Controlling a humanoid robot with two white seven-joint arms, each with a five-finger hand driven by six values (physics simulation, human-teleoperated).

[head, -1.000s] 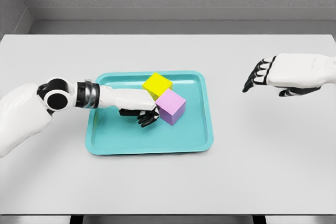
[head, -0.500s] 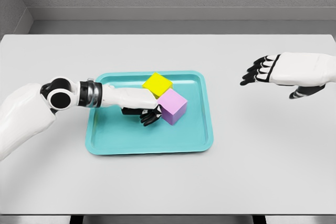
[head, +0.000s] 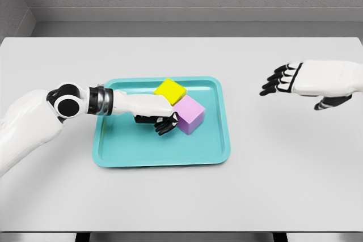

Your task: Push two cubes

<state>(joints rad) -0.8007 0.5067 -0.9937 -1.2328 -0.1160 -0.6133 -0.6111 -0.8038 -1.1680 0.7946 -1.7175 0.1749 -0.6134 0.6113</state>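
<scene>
The robot's white left arm came in from the lower left, elbow bent, its forearm stretching level toward the right. Its left hand [head: 159, 116] was held low, palm turned down, black fingers [head: 165, 126] loosely curled beneath it and gripping nothing. The right arm entered from the right edge, higher up. The right hand [head: 309, 80] hovered with its black fingers [head: 274, 81] spread, pointing left, holding nothing.
</scene>
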